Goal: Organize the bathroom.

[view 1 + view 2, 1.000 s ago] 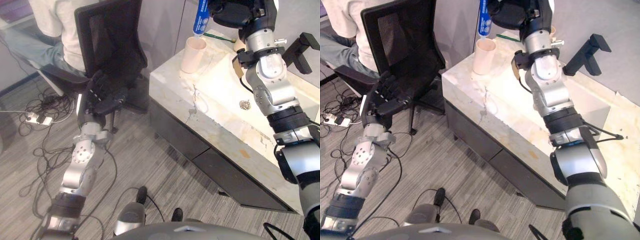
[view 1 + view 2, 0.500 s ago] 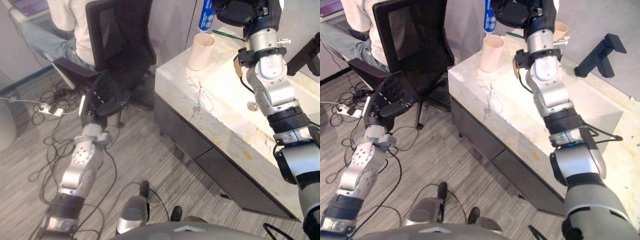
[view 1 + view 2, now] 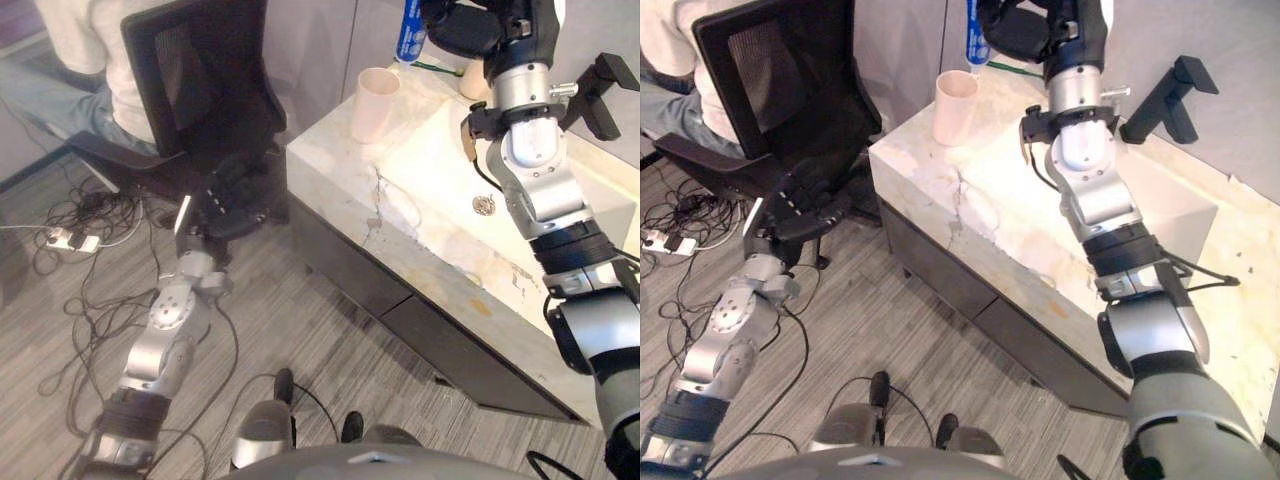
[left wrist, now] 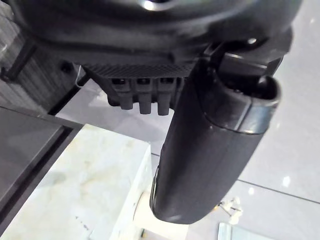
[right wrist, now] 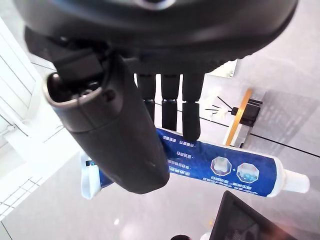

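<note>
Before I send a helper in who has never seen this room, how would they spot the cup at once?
Find the marble counter with the sunken sink. The cup stands upright on its far left corner, nearest the black office chair. It is plain pale pink and open-topped, unlike the blue toothpaste tube held above it in the right hand.

cup (image 3: 374,104): on counter (image 3: 345,160), upper centre of frame; left of sink (image 3: 470,170)
faucet (image 3: 592,92): upper right, behind sink
toothpaste tube (image 3: 409,32): top centre, above cup
chair (image 3: 200,90): upper left, left of counter
</note>
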`<state>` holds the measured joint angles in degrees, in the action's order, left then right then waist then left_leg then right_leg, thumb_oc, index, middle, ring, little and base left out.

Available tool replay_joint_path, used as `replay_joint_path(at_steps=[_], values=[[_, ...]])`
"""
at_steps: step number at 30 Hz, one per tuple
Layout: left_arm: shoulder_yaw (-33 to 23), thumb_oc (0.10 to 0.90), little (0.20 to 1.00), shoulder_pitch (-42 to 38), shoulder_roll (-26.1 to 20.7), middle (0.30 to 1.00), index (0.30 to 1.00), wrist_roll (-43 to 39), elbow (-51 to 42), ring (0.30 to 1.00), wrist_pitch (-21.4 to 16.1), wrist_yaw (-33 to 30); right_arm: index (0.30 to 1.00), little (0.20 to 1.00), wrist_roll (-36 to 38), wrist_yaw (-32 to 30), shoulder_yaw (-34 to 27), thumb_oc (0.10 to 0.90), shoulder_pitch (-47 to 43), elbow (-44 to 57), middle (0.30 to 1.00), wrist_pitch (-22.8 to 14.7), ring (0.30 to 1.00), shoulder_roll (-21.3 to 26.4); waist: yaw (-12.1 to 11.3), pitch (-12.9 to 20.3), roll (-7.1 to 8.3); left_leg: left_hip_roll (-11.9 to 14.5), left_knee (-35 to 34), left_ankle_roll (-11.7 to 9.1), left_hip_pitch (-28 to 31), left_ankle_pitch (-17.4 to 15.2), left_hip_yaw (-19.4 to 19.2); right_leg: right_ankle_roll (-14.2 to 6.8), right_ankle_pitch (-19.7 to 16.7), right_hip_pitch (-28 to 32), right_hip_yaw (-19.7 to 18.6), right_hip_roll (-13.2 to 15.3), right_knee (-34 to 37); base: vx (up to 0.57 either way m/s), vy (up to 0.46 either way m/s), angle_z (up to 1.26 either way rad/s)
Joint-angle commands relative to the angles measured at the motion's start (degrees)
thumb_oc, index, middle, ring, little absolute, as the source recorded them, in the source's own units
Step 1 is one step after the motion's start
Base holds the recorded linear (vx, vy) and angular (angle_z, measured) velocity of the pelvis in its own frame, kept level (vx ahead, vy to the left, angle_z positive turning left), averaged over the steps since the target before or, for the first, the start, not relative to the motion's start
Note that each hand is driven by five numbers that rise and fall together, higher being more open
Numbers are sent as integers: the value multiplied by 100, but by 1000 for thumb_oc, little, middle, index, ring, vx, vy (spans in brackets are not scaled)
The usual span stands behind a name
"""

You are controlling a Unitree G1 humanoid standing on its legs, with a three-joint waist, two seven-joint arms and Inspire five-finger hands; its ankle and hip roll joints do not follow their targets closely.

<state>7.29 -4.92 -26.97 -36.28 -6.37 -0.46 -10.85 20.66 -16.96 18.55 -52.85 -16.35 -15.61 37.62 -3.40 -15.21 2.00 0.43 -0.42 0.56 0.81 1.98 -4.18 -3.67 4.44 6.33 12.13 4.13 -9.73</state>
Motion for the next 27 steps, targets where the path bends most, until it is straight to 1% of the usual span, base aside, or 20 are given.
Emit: replay_joint_path(at_steps=[1,2,4,6,7,8,10,11,12,13,14,15,16,17,19,20,21,23,25,27], values=[[149,800,900,-227,-202,900,900,97,-385,900,-380,-5,300,300,-52,-210,-482,400,-248,552,300,-559,300,61,-61,1031,-231,125,-267,-196,233,-17,510,-362,97,-772,-29,498,-2132,153,140,-11],[145,800,900,-241,-195,900,900,134,-390,900,-328,-12,300,300,-66,-112,-553,400,-192,609,300,-541,300,29,-34,1012,-258,91,-244,-164,284,-93,492,-360,44,-894,-71,516,-2408,146,104,-11],[152,800,900,-240,-185,900,900,151,-384,900,-297,-37,300,300,-52,-29,-576,400,-207,670,300,-479,300,-26,-27,1002,-258,59,-227,-141,326,-149,422,-359,16,-952,-80,539,-2391,148,45,-23],[188,800,900,-248,-165,900,900,145,-361,900,-328,-211,300,300,9,-58,-386,400,-436,684,300,-394,300,-211,-24,1021,-215,77,-285,-193,392,-164,115,-303,277,-802,145,295,-1093,184,-75,-39],[206,800,900,-268,-152,900,900,164,-362,900,-345,-304,300,300,-8,-94,-287,400,-511,670,300,-430,300,-296,-10,1035,-171,70,-334,-242,408,-178,1,-265,192,-675,219,104,-229,139,-128,-34],[225,800,900,-288,-136,900,900,176,-350,900,-360,-350,300,300,-21,-124,-214,400,-562,646,300,-467,300,-343,-4,1039,-129,35,-367,-270,414,-187,-80,-270,15,-610,240,-28,296,98,-107,-46],[265,800,900,-308,-111,900,900,209,-341,900,-408,-427,300,300,55,-170,-105,400,-657,609,300,-515,300,-436,-8,1034,-88,-11,-388,-279,417,-215,-206,-296,-283,-622,248,-191,726,65,-93,-76],[314,800,900,-446,-114,900,900,287,-284,900,-460,-436,300,300,103,-122,-92,400,-738,430,300,-626,300,-475,30,1052,-40,-75,-338,-199,381,-281,-274,-227,-341,-628,89,-295,837,38,-98,-37],[351,800,900,-503,-85,900,900,255,-198,900,-556,-398,300,300,130,-70,-98,400,-766,358,300,-698,300,-429,66,1021,-37,-114,-110,-176,333,-308,-259,-195,-339,-659,-86,-383,717,3,-86,19],[379,800,900,-557,-68,900,900,114,-165,900,-621,-345,300,300,162,-14,-101,400,-762,353,300,-711,300,-361,107,970,-12,-180,434,-268,191,-369,-325,-148,-311,-644,-243,-408,628,-23,-51,24],[391,800,900,-587,-28,900,900,106,-181,900,-670,-336,300,300,205,29,-113,400,-722,389,300,-711,300,-307,120,887,47,-213,1155,-392,-95,-282,-381,-76,-313,-552,-355,-385,608,-28,-45,16],[395,800,900,-592,-29,900,900,108,-180,900,-670,-336,300,300,207,31,-119,400,-720,393,300,-710,300,-304,120,885,44,-196,1251,-401,-149,-320,-377,-69,-317,-558,-350,-395,611,-4,-42,10],[430,800,900,-648,14,900,900,157,-299,900,-617,-356,300,300,288,4,-161,400,-594,562,300,-618,300,-270,59,773,154,-129,2188,-564,-770,-43,-281,57,-347,-326,-374,-361,732,45,9,5],[415,800,900,-675,58,900,900,167,-333,900,-546,-339,300,300,341,-41,-127,400,-569,572,300,-617,300,-292,35,784,201,-26,2263,-535,-904,-190,-181,89,-347,-255,-364,-361,795,87,41,3],[403,800,900,-740,81,900,900,172,-263,900,-490,-279,300,300,261,-74,-58,400,-653,416,300,-635,300,-444,22,857,211,163,1744,-416,-656,-399,-116,84,-313,-236,-325,-339,823,151,121,-20],[406,800,900,-794,67,900,900,131,-228,900,-437,-255,300,300,195,-64,-17,400,-718,313,300,-627,300,-518,24,922,187,300,1255,-392,-431,-416,-37,65,-298,-226,-311,-326,868,283,262,-19],[402,800,900,-831,54,900,900,89,-193,900,-372,-180,300,300,166,-21,31,400,-823,221,300,-568,300,-518,66,1026,110,476,548,-447,-70,-261,-16,20,-241,-220,-295,-286,898,245,242,3],[424,800,900,-857,65,900,900,115,-212,900,-330,-213,300,300,185,17,24,400,-824,210,300,-580,300,-484,76,1047,63,500,401,-450,18,-248,15,-7,-180,-264,-260,-248,800,144,163,11],[522,800,900,-924,80,900,900,86,-154,900,-208,-276,300,300,164,-26,-36,400,-653,450,300,-497,300,-466,189,1110,-42,476,193,-459,172,-243,1,-129,-118,-421,-248,-92,555,165,205,10],[554,800,900,-923,83,900,900,144,-159,900,-184,-317,300,300,20,-35,-46,400,-615,536,300,-437,300,-518,214,1126,-62,445,119,-438,223,-239,-25,-158,-88,-445,-244,-46,475,139,134,23]])
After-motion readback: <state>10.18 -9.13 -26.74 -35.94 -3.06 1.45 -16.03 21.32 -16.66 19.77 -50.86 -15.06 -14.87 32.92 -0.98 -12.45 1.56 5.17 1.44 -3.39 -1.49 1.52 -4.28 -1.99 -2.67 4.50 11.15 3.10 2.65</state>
